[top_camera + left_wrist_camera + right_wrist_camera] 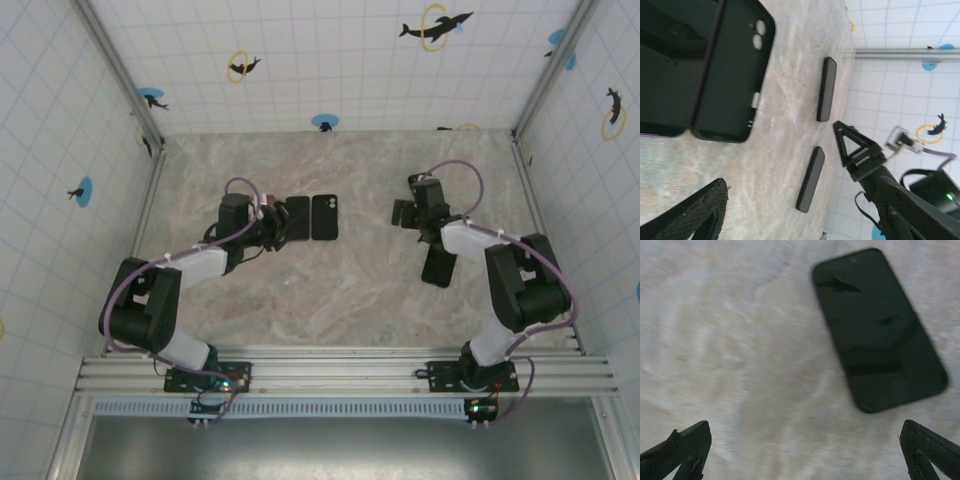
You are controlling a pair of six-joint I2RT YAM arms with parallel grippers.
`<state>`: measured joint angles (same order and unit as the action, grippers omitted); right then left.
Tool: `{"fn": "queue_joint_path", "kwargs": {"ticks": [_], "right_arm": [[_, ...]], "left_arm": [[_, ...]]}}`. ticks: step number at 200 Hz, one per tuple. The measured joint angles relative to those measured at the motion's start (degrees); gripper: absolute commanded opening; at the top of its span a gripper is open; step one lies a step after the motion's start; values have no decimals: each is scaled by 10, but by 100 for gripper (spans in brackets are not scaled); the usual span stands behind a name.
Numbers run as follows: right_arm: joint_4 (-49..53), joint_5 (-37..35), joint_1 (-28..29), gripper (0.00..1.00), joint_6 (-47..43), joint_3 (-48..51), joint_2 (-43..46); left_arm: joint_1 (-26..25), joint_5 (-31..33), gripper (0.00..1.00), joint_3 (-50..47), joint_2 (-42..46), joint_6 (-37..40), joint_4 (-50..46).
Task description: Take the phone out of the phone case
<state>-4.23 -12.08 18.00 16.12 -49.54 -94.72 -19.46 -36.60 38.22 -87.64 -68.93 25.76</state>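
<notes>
The phone (665, 65) lies flat on the marbled counter (340, 300), out of its case (732, 75). The two sit side by side with their long edges meeting. The case lies hollow side up, and the pale counter shows through its two camera holes. From above, the pair lies just beyond the left gripper (272, 228), with the phone nearer to it and the case on the far side. The left fingers (695, 215) are spread wide apart and hold nothing.

A second dark phone (880, 330) rests screen up on the counter under the right arm. The right gripper (804, 432) hangs over the bare counter beside it, its fingers (685, 450) also wide apart and empty.

From the left wrist, two thin dark slabs (826, 89) are seen edge-on, lying flat farther across the counter.
</notes>
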Motion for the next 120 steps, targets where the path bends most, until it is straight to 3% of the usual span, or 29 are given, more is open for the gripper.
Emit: {"fn": "queue_joint_path", "kwargs": {"ticks": [10,50,120], "right_arm": [[17,2,-21,99,-23,-7,-3],[48,8,-83,99,-98,-71,-59],[98,63,-114,100,-166,-214,-195]], "left_arm": [[-12,2,88,1,-1,-10,14],[-50,12,91,7,-22,-51,71],[-74,24,92,23,-39,-82,110]]}}
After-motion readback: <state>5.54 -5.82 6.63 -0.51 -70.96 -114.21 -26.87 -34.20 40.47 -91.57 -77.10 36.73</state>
